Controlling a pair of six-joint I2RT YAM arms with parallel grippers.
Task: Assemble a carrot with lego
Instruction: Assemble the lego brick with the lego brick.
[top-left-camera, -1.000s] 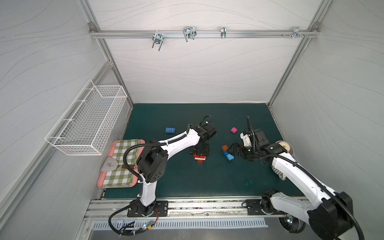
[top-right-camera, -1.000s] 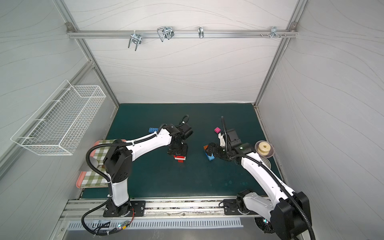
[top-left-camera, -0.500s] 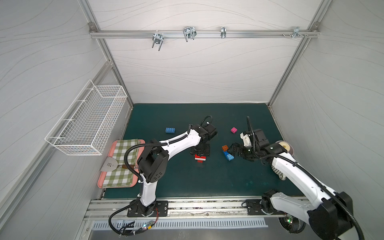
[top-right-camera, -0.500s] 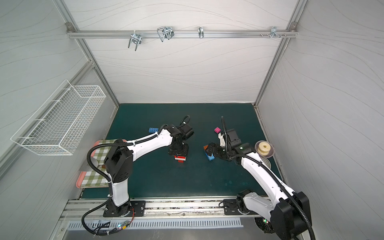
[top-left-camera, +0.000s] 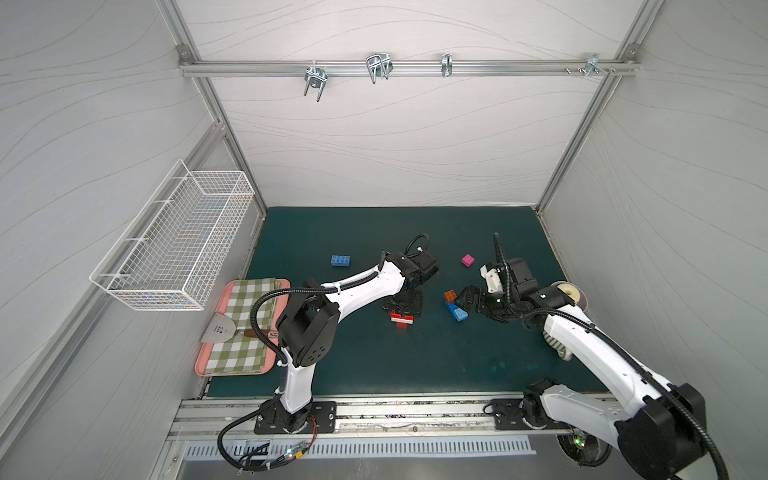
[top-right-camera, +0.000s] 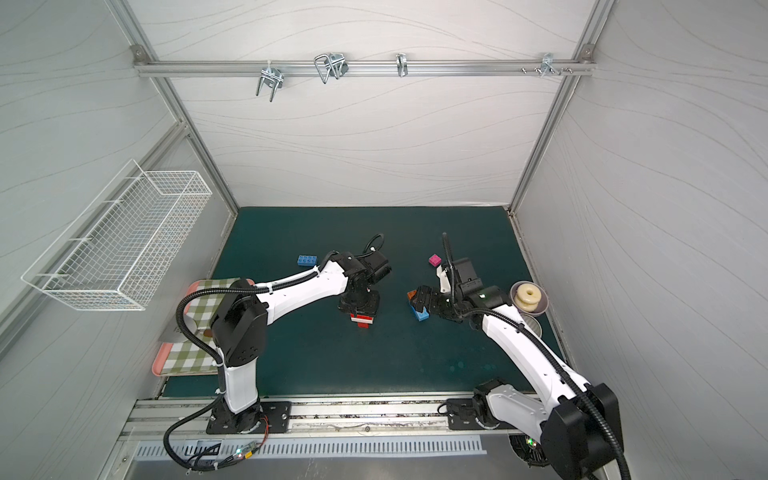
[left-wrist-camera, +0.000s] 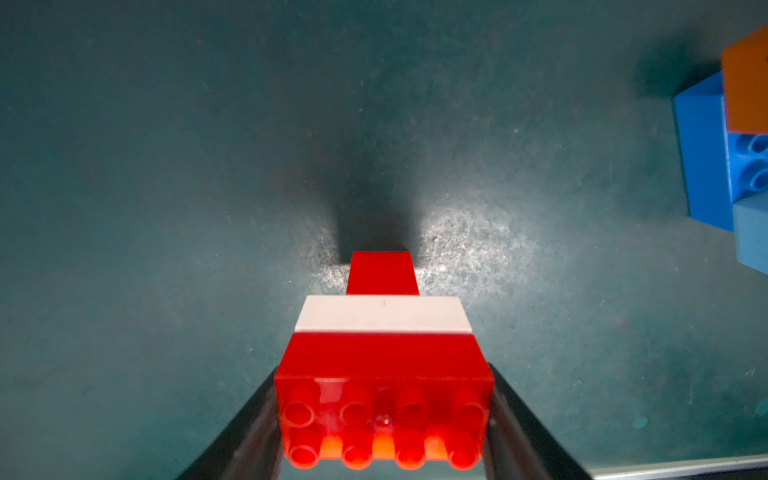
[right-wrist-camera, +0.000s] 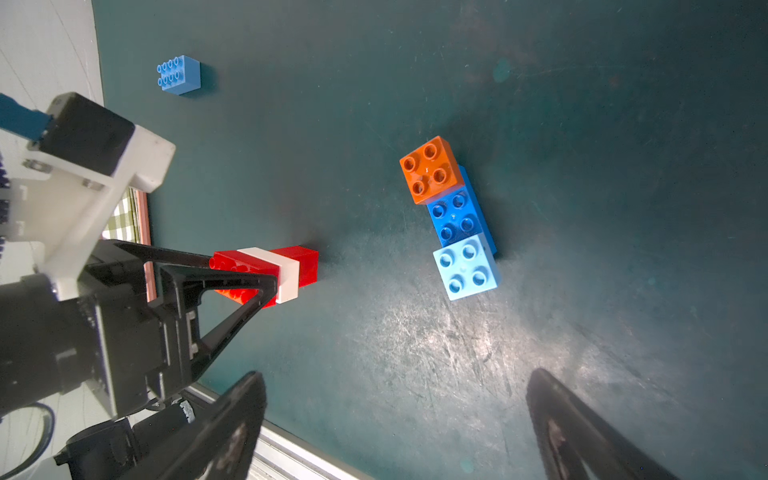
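Observation:
My left gripper (top-left-camera: 402, 312) (left-wrist-camera: 384, 374) is shut on the wide red brick of a red-white-red lego stack (top-left-camera: 402, 321) (top-right-camera: 361, 321) (right-wrist-camera: 266, 272). The stack's narrow red tip points down at the green mat, and I cannot tell if it touches. To its right lies a blue brick (right-wrist-camera: 455, 216) with an orange brick (top-left-camera: 450, 296) (right-wrist-camera: 430, 170) and a light-blue brick (top-left-camera: 460, 315) (right-wrist-camera: 465, 266) stacked on it. My right gripper (top-left-camera: 467, 304) (right-wrist-camera: 397, 378) stands open just right of that piece, with nothing between its fingers. Farther back, a loose blue brick (top-left-camera: 340, 260) (right-wrist-camera: 178, 75) and a pink brick (top-left-camera: 468, 260) (top-right-camera: 434, 260) lie on the mat.
A pink tray (top-left-camera: 202, 365) with a checked cloth and a spatula (top-left-camera: 220, 330) sits at the mat's left edge. A wire basket (top-left-camera: 174, 241) hangs on the left wall. A bowl with a pale ring (top-right-camera: 528, 296) stands at the right edge, behind my right arm.

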